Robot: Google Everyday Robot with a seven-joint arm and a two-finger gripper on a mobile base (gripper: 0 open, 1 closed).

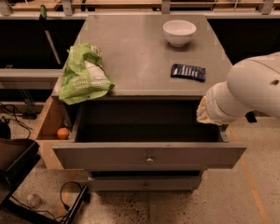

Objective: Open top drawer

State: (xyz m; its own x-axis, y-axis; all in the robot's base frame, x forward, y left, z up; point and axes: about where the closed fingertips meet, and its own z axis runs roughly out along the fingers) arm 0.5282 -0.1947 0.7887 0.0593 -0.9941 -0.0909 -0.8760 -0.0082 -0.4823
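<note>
The end effector (201, 112) hangs by the right wall of the top drawer (102, 155); I cannot tell whether it is open or closed. The drawer stands pulled out.

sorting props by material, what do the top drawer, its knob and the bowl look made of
Top drawer: matte grey, likely painted wood or laminate, even colour. Knob: probably metal, bright glint. Bowl: glossy white, looks ceramic. The gripper sits at the drawer's right wall.

I saw the bench (130, 45) carrying a white bowl (179, 31) at the back, a dark packet (188, 72), perhaps a snack, and a green bag (84, 76) overhanging front-left; the gripper (203, 112) hung beside its front-right corner.
</note>
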